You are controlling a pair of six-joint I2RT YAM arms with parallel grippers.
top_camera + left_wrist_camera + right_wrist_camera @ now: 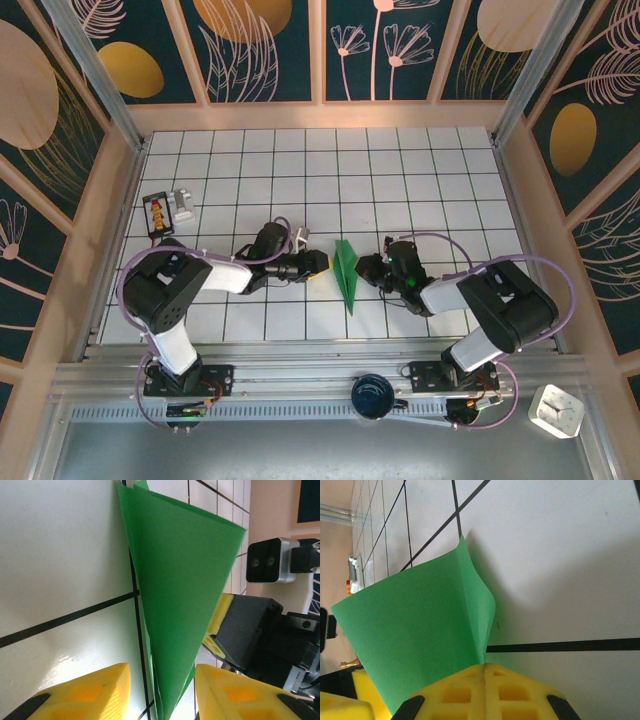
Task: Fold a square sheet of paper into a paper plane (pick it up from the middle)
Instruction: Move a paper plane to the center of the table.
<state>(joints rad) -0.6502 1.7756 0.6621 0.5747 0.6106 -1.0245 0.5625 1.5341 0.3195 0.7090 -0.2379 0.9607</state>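
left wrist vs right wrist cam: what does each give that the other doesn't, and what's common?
Left wrist: left gripper open, its fingers astride the pointed end of the paper; right gripper and its camera beyond the paper.
Right wrist: right fingers pressed together on the paper's crease; a small silver item far across the table.
Both: the green paper standing up off the white tiled table.

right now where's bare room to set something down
Free: the far rows of the table, beyond both arms, up to the back wall. Crowded: mid-table, where left gripper and right gripper flank the paper plane.
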